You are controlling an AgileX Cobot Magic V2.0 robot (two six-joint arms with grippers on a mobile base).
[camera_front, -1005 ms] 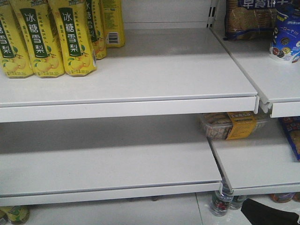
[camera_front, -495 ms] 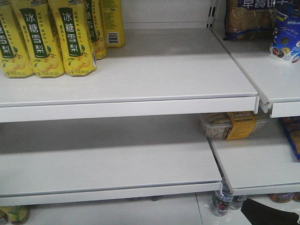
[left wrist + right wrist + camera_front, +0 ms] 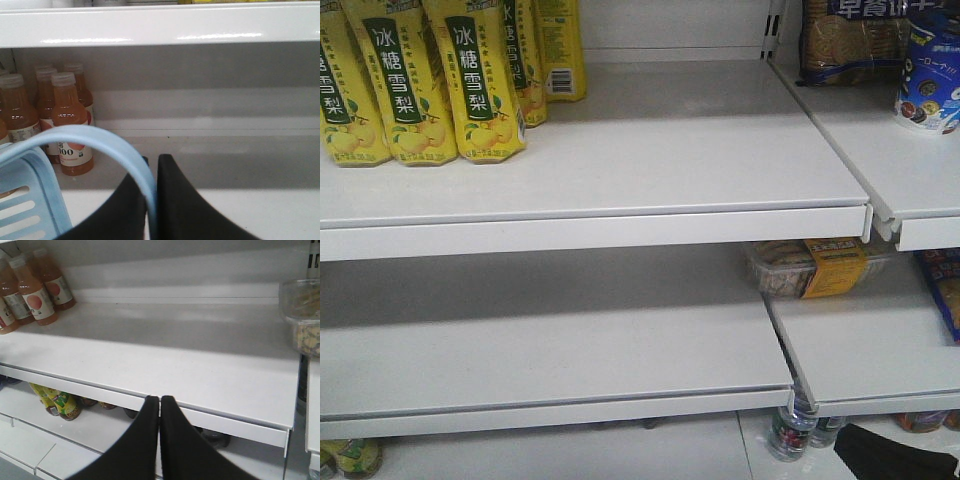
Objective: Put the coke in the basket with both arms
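Note:
No coke shows in any view. The pale blue basket (image 3: 30,200) sits at the lower left of the left wrist view, and its curved handle (image 3: 90,135) arches up and runs down between the black fingers. My left gripper (image 3: 154,159) is shut on that handle, in front of a white shelf. My right gripper (image 3: 159,399) is shut with nothing between its fingers, just before the front lip of a white shelf (image 3: 175,365). In the front view only a black piece of an arm (image 3: 890,455) shows, at the bottom right corner.
Yellow-labelled bottles (image 3: 420,80) stand on the top shelf's left. Orange juice bottles (image 3: 67,125) stand at the back left of the lower shelf. A clear snack box (image 3: 810,268) lies right of the middle shelf, below biscuit packs (image 3: 850,40) and a blue tub (image 3: 928,85).
The black arm piece at the lower right edge of the front view has barely shifted. Nothing else differs.

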